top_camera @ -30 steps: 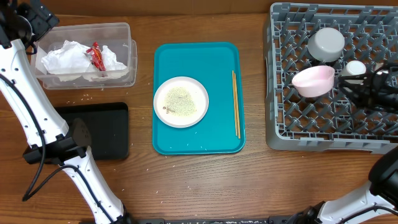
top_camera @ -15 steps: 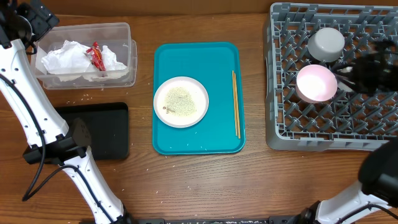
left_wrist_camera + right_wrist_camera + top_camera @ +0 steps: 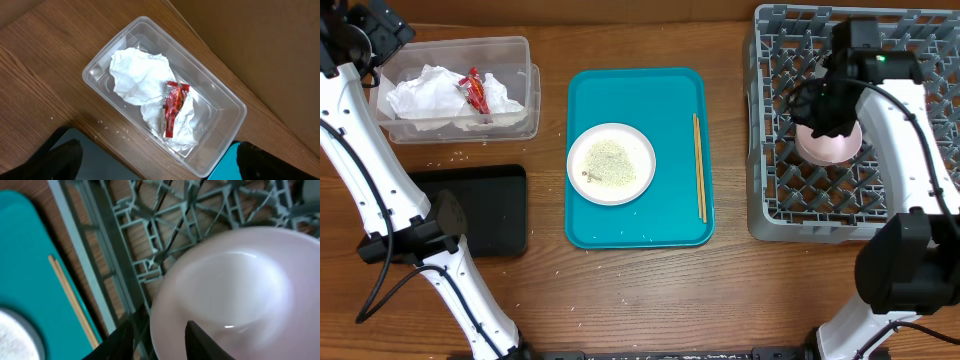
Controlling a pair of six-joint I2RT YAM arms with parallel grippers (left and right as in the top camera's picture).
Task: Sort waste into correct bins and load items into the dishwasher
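- So far the paper waste looks sorted: the clear tub [image 3: 520, 60], up and to the left of the teal tray [image 3: 640, 100], holds crumpled white napkins [image 3: 132, 75], with the red wrapper [image 3: 171, 107] lying on top of them.
- The black tray [image 3: 490, 210], just left of the teal tray, shows nothing in the part that can be seen.
- The dish rack [image 3: 770, 215] stands to the right of the teal tray, and a pale pinkish-white dish [image 3: 828, 145] lies among its pegs.
- The right arm covers much of the rack, but a moment ago a pale cup and a smaller white one could be seen loaded there too.
- The right gripper [image 3: 162, 340] has a finger on each side of that dish's rim, but whether it clamps the rim or stands loose cannot be told.
- On the teal tray sits a white plate [image 3: 611, 163] spread with rice, and the wooden chopsticks [image 3: 699, 165] lie along the tray's right side.
- By the look of it, the rice must go to a bin and the plate into the rack.
- Loose rice grains [image 3: 460, 155] dot the worktop [image 3: 720, 290] left of the teal tray.
- The left gripper [image 3: 167, 159] hangs over the clear tub, jaws wide apart and holding nothing.
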